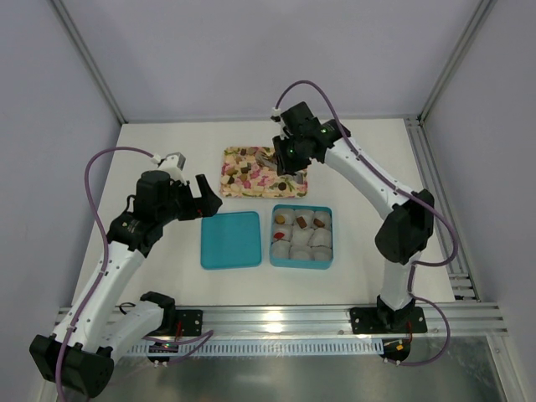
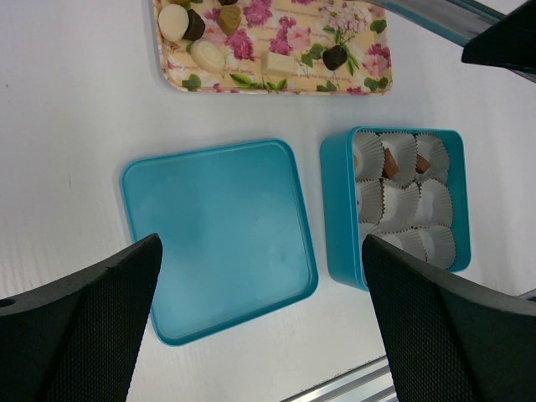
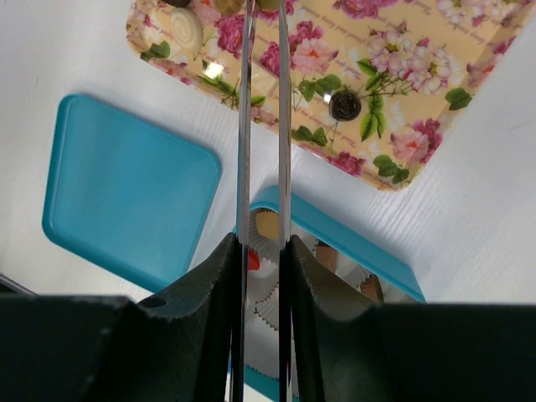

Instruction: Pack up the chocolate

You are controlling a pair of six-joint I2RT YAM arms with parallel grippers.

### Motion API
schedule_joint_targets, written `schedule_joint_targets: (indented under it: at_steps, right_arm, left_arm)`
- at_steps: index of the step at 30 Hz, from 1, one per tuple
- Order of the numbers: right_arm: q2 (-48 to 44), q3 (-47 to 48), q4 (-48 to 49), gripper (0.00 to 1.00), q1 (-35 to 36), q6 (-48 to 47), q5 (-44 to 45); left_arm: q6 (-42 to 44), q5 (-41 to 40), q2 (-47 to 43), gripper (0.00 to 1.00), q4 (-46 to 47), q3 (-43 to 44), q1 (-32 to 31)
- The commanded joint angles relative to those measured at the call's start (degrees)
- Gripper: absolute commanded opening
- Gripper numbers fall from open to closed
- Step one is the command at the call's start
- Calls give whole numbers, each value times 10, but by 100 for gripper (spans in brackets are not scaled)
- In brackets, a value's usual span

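Chocolate (image 2: pixel 209 54): small glossy moulded pieces in cream, tan and dark brown, shaped round, oval and square. Most lie loose on the tray (image 2: pixel 360 25); a few sit inside the box (image 2: pixel 339 209).

Right gripper (image 3: pixel 265 17): black ribbed fingers (image 3: pixel 209 327) carry two thin bright metal strips (image 3: pixel 284 126). The strips run parallel with a narrow slit between them. Their tips meet the frame edge over the tray, so I cannot tell whether a piece is pinched there. In the top view this gripper hangs above the tray, toward its 3 o'clock side.

Left gripper (image 2: pixel 261 251): jaws spread wide with nothing between them. Its pads are black with a fine woven texture. It hovers over the lid (image 2: pixel 218 234), at the lid's 11 o'clock in the top view.

Tray: rectangular with rounded corners, cream-yellow with pink flowers and green leaves, shiny finish.

Box: teal plastic, square with rounded corners, lined with white crinkled paper cups (image 2: pixel 431 201). In the top view brown pieces show in its 12 o'clock row and a red one at its 9 o'clock side. The tray lies at 12 o'clock of the box.

Lid: matching teal, smooth and flat with a raised rim. It lies just beside the box at 9 o'clock.

Table (image 2: pixel 67 100): white, faintly grained.
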Motion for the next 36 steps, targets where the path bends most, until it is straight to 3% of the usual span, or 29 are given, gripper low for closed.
schedule_joint_targets:
  at_steps: [1, 8, 20, 26, 36]
  right_arm:
    - [-59, -29, 17, 27, -6, 5, -8]
    - [-167, -120, 10, 27, -19, 5, -16]
    - [-408, -372, -21, 27, -20, 32, -53]
    - [-468, -449, -33, 27, -10, 52, -65]
    - [-486, -502, -25, 27, -3, 63, -65]
  left_arm:
    - [1, 0, -6, 100, 8, -1, 1]
    - [2, 1, -4, 100, 8, 0, 1]
    - [1, 4, -1, 100, 9, 3, 2]
    - [2, 4, -1, 100, 9, 0, 2]
    - [2, 5, 0, 100, 9, 0, 1]
